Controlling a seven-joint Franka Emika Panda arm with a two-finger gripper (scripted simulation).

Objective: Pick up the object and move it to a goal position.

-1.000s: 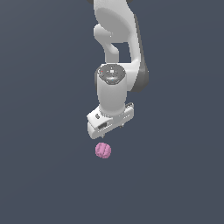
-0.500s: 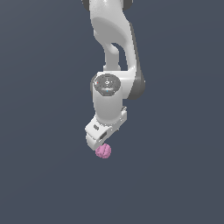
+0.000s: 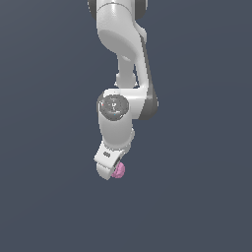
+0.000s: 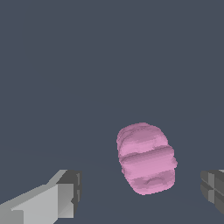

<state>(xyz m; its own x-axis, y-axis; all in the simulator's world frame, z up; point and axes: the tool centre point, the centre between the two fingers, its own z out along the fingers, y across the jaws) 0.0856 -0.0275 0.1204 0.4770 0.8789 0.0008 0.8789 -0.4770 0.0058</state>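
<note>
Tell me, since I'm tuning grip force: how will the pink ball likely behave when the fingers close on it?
The pink ball looks rounded, so it may roll if one finger touches first; it sits off-centre in the open gripper. Its ridged, lumpy surface probably gives some purchase. It is small beside the gripper, so likely light.
</note>
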